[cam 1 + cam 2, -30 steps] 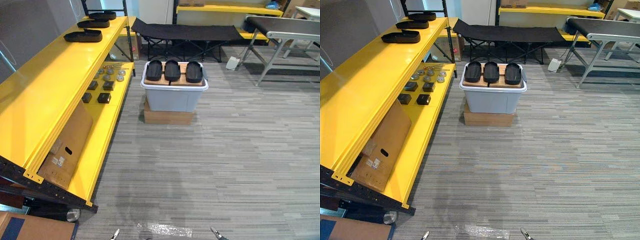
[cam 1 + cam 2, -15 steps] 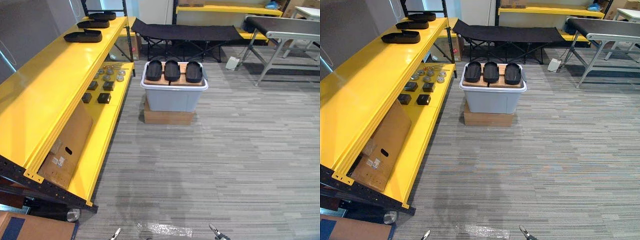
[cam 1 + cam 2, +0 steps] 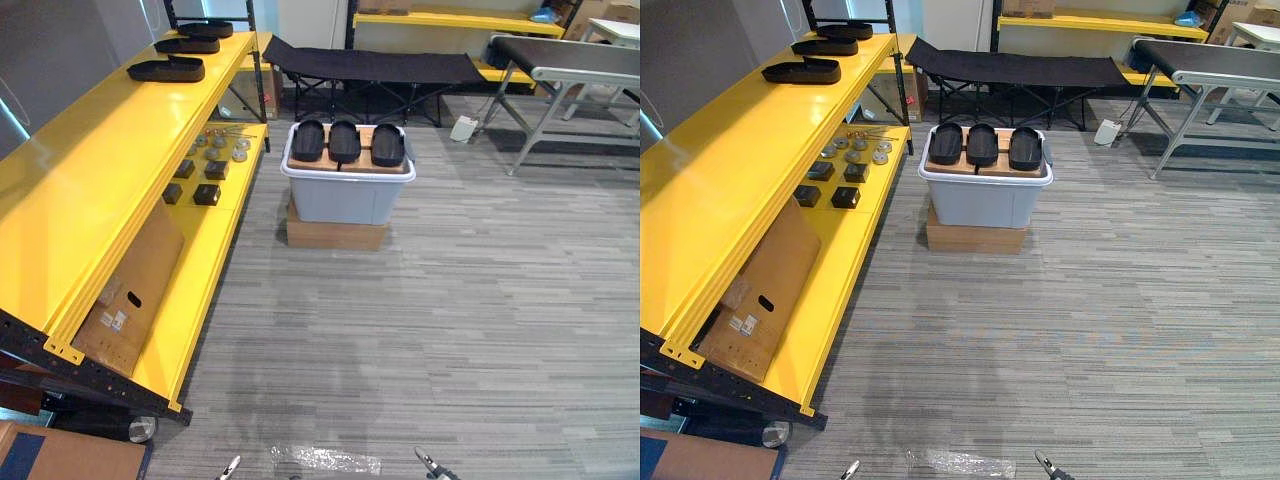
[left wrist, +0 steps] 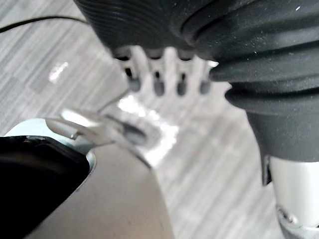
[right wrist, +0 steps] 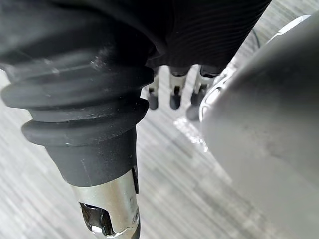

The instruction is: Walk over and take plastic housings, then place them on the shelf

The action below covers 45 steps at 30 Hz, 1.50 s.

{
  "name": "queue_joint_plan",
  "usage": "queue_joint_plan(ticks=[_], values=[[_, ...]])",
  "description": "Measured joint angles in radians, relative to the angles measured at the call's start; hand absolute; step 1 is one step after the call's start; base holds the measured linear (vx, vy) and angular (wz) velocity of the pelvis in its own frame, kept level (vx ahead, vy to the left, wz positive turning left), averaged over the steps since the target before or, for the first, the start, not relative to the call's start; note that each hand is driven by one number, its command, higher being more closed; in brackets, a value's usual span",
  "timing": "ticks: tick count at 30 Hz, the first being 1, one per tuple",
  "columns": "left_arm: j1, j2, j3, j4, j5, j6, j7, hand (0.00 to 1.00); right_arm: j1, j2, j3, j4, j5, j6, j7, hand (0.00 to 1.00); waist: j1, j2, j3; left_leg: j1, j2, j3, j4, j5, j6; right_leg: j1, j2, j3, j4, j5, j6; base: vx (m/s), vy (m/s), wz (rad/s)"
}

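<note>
Three black plastic housings (image 3: pixel 345 141) lie side by side on top of a grey bin (image 3: pixel 345 196) in the middle of the floor, some way ahead. Three more black housings (image 3: pixel 167 70) rest at the far end of the yellow shelf's (image 3: pixel 70 190) top board on the left. My left hand (image 4: pixel 169 69) hangs low with straight fingers and holds nothing; its tip shows at the lower edge of the left eye view (image 3: pixel 231 467). The right hand (image 5: pixel 174 92) also hangs relaxed and empty, its tip (image 3: pixel 428 462) low in the same view.
The bin stands on a flat cardboard box (image 3: pixel 335 235). The lower shelf board carries small metal parts and black blocks (image 3: pixel 208 170) and a leaning carton (image 3: pixel 135 290). A black folding cot (image 3: pixel 375 65) and a conveyor table (image 3: pixel 570 55) stand behind. Plastic film (image 3: pixel 325 460) lies on the floor.
The whole picture has shifted slightly, so the camera has moved. The housings, bin and shelf stay put, and both hands still hang empty.
</note>
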State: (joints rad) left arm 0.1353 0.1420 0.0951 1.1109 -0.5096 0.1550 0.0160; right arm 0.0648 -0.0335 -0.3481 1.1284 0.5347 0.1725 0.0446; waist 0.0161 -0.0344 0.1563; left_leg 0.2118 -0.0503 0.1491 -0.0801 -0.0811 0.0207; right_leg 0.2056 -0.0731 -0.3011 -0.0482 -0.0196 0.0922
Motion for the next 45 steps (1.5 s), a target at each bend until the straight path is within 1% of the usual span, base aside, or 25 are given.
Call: queue_joint_plan(ticks=[3, 4, 6, 7, 10, 14, 17, 18, 19, 20, 22, 24, 25, 26, 29, 30, 32, 33, 35, 37, 38, 40, 41, 43, 45], values=[[-0.009, 0.004, -0.006, 0.002, 0.065, 0.004, -0.004, 0.0, 0.001, -0.005, -0.002, -0.011, -0.009, -0.002, 0.0, 0.0, -0.006, -0.006, 0.011, -0.003, -0.009, -0.009, -0.004, -0.007, -0.001, -0.043, -0.031, -0.02, 0.107, -0.053, 0.022, -0.05, 0.007, 0.16], [-0.02, 0.003, -0.023, 0.0, 0.11, 0.014, -0.011, 0.0, 0.004, -0.022, -0.006, -0.03, -0.004, -0.018, -0.001, 0.0, -0.019, 0.006, 0.021, -0.004, -0.005, -0.022, -0.005, -0.022, 0.021, -0.128, -0.061, -0.024, 0.304, -0.096, 0.049, -0.03, 0.043, 0.25], [-0.035, 0.011, -0.04, -0.015, 0.168, 0.028, -0.018, 0.0, -0.001, -0.032, -0.023, -0.062, 0.014, -0.043, 0.005, 0.0, -0.023, 0.014, 0.045, 0.002, -0.006, -0.024, 0.0, -0.016, 0.045, -0.305, -0.126, -0.006, 0.646, -0.129, 0.022, -0.01, 0.072, 0.18], [-0.034, 0.02, -0.04, -0.017, 0.178, 0.032, -0.017, 0.0, -0.003, -0.03, -0.023, -0.07, 0.028, -0.047, 0.01, 0.0, -0.027, 0.004, 0.045, 0.003, -0.006, -0.025, 0.008, -0.014, 0.04, -0.349, -0.141, 0.004, 0.693, -0.156, 0.012, 0.08, 0.088, 0.14], [-0.056, 0.05, -0.035, -0.015, 0.175, 0.069, -0.027, 0.0, -0.004, -0.006, -0.029, -0.068, 0.041, -0.046, 0.05, 0.0, -0.028, -0.035, 0.058, 0.003, 0.006, -0.028, 0.014, -0.026, 0.023, -0.388, -0.128, 0.009, 0.49, -0.147, 0.018, 0.14, 0.033, 0.01], [-0.072, 0.032, 0.019, -0.012, 0.151, 0.062, -0.049, 0.0, 0.014, 0.008, -0.094, -0.021, 0.015, 0.007, 0.062, 0.0, -0.032, -0.015, 0.072, 0.022, 0.044, -0.024, 0.023, -0.075, -0.043, -0.391, -0.064, 0.035, 0.15, 0.035, 0.018, 0.26, -0.081, -0.08], [-0.066, 0.003, 0.08, -0.025, -0.01, 0.043, -0.083, 0.0, 0.051, 0.009, -0.15, 0.002, -0.025, 0.051, 0.061, 0.0, -0.032, -0.007, 0.078, 0.069, 0.057, -0.031, 0.066, -0.153, -0.071, -0.37, -0.061, 0.065, 0.169, 0.084, -0.033, 0.27, -0.143, 0.13], [-0.053, -0.029, 0.1, -0.039, -0.126, 0.042, -0.083, 0.0, 0.062, -0.001, -0.173, 0.0, -0.05, 0.054, 0.063, 0.0, -0.035, 0.027, 0.076, 0.085, 0.097, -0.034, 0.106, -0.201, -0.09, -0.361, -0.038, 0.058, 0.231, 0.101, -0.045, 0.49, -0.255, 0.16], [-0.045, -0.06, 0.107, -0.04, -0.2, 0.036, -0.072, 0.0, 0.063, -0.015, -0.178, -0.001, -0.082, 0.054, 0.064, 0.0, -0.034, 0.065, 0.058, 0.079, 0.138, -0.035, 0.165, -0.225, -0.107, -0.361, -0.003, 0.044, 0.268, 0.047, -0.064, 0.53, -0.248, 0.11], [-0.045, -0.072, 0.124, -0.041, -0.224, 0.021, -0.06, 0.0, 0.06, -0.019, -0.178, 0.0, -0.099, 0.053, 0.064, 0.0, -0.029, 0.07, 0.058, 0.054, 0.148, -0.035, 0.222, -0.225, -0.108, -0.359, 0.007, 0.04, 0.272, 0.032, -0.076, 0.51, -0.286, 0.06], [-0.044, -0.083, 0.206, -0.084, -0.265, 0.025, -0.065, 0.0, 0.03, -0.022, -0.176, -0.014, -0.13, 0.041, 0.067, 0.0, -0.031, 0.077, 0.065, -0.161, 0.21, -0.038, 0.663, -0.186, -0.155, -0.293, 0.026, 0.016, 0.22, 0.001, -0.098, 0.41, -0.282, 0.23], [-0.044, -0.102, 0.257, -0.099, -0.266, 0.02, -0.063, 0.0, 0.026, -0.046, -0.144, -0.017, -0.173, 0.027, 0.061, 0.0, -0.018, 0.101, 0.091, -0.273, 0.272, -0.017, 0.951, -0.184, -0.149, -0.166, 0.068, -0.003, 0.151, -0.011, -0.118, 0.43, -0.214, 0.2], [-0.034, -0.111, 0.253, -0.109, -0.265, 0.023, -0.062, 0.0, 0.022, -0.059, -0.138, -0.006, -0.193, 0.019, 0.06, 0.0, 0.004, 0.1, 0.092, -0.305, 0.253, -0.013, 0.957, -0.193, -0.145, -0.107, 0.067, 0.002, 0.135, -0.016, -0.115, 0.42, -0.156, -0.14], [-0.027, -0.111, 0.253, -0.113, -0.264, 0.023, -0.063, 0.0, 0.014, -0.061, -0.134, -0.005, -0.193, 0.012, 0.06, 0.0, 0.012, 0.096, 0.092, -0.321, 0.237, -0.007, 0.922, -0.195, -0.143, -0.079, 0.062, 0.008, 0.125, -0.02, -0.112, 0.42, -0.087, -0.5], [0.017, -0.138, 0.26, -0.108, -0.236, 0.034, -0.071, 0.0, -0.081, -0.052, -0.089, -0.013, -0.191, -0.024, 0.059, 0.0, 0.039, 0.082, 0.099, -0.38, 0.143, -0.005, 0.504, -0.159, -0.133, -0.019, 0.034, 0.079, 0.072, -0.03, -0.096, 0.4, 0.04, -0.73], [0.034, -0.137, 0.262, -0.105, -0.218, 0.035, -0.083, 0.0, -0.099, -0.052, -0.067, -0.03, -0.186, -0.04, 0.058, 0.0, 0.045, 0.085, 0.101, -0.399, 0.135, -0.007, 0.346, -0.073, -0.117, 0.011, 0.025, 0.088, 0.052, -0.043, -0.077, 0.42, 0.188, -0.32], [0.053, -0.132, 0.257, -0.082, -0.198, 0.035, -0.095, 0.0, -0.096, -0.049, -0.02, -0.051, -0.166, -0.053, 0.056, 0.0, 0.059, 0.083, 0.101, -0.4, 0.128, 0.005, 0.289, 0.056, -0.113, 0.065, 0.004, 0.086, 0.043, -0.088, -0.048, 0.39, 0.214, 0.02], [0.055, -0.123, 0.252, -0.069, -0.188, 0.036, -0.107, 0.0, -0.096, -0.042, 0.013, -0.053, -0.142, -0.059, 0.053, 0.0, 0.061, 0.064, 0.104, -0.387, 0.102, 0.019, 0.303, 0.079, -0.045, 0.085, -0.023, 0.083, 0.053, -0.133, -0.035, 0.34, 0.197, 0.21], [0.049, -0.091, 0.234, -0.07, -0.177, 0.034, -0.109, 0.0, -0.116, -0.034, 0.049, -0.053, -0.122, -0.056, 0.046, 0.0, 0.064, 0.028, 0.11, -0.399, 0.062, 0.03, 0.365, 0.012, 0.008, 0.09, -0.063, 0.078, 0.099, -0.151, -0.031, 0.51, 0.21, 0.18], [0.039, -0.084, 0.233, -0.068, -0.177, 0.028, -0.105, 0.0, -0.114, -0.034, 0.051, -0.06, -0.119, -0.053, 0.041, 0.0, 0.066, 0.015, 0.109, -0.382, 0.046, 0.029, 0.385, -0.037, 0.02, 0.076, -0.084, 0.088, 0.178, -0.139, -0.018, 0.37, 0.149, 0.1], [0.035, -0.08, 0.229, -0.061, -0.171, 0.018, -0.104, 0.0, -0.104, -0.035, 0.045, -0.057, -0.119, -0.042, 0.041, 0.0, 0.063, 0.014, 0.109, -0.333, 0.036, 0.026, 0.357, -0.056, 0.029, 0.021, -0.105, 0.106, 0.352, -0.142, -0.012, 0.38, 0.197, 0.02], [0.024, -0.065, 0.202, -0.058, -0.148, -0.001, -0.105, 0.0, -0.082, -0.028, 0.045, -0.053, -0.119, -0.038, 0.043, 0.0, 0.06, 0.001, 0.106, -0.251, 0.016, 0.028, 0.292, -0.068, 0.037, -0.122, -0.157, 0.136, 0.69, -0.105, 0.075, 0.37, 0.176, -0.03], [0.02, -0.058, 0.196, -0.059, -0.144, -0.017, -0.1, 0.0, -0.072, -0.021, 0.033, -0.061, -0.125, -0.059, 0.044, 0.0, 0.05, -0.008, 0.111, -0.196, 0.001, 0.023, 0.255, -0.073, 0.04, -0.202, -0.181, 0.146, 0.87, -0.102, 0.092, 0.4, 0.119, 0.04], [-0.004, -0.048, 0.172, -0.068, -0.144, -0.057, -0.075, 0.0, -0.072, -0.037, 0.024, -0.066, -0.161, -0.065, 0.049, 0.0, 0.023, -0.016, 0.108, -0.068, -0.005, 0.015, 0.189, -0.089, 0.038, -0.335, -0.194, 0.086, 0.979, -0.203, 0.012, 0.47, 0.078, 0.11], [-0.068, -0.039, 0.167, -0.106, -0.155, -0.077, -0.066, 0.0, -0.071, -0.03, 0.006, -0.066, -0.166, -0.084, 0.054, 0.0, 0.01, -0.013, 0.106, -0.036, 0.019, -0.005, 0.199, -0.121, 0.022, -0.396, -0.154, 0.021, 0.732, -0.245, -0.013, 0.4, -0.03, 0.48]])
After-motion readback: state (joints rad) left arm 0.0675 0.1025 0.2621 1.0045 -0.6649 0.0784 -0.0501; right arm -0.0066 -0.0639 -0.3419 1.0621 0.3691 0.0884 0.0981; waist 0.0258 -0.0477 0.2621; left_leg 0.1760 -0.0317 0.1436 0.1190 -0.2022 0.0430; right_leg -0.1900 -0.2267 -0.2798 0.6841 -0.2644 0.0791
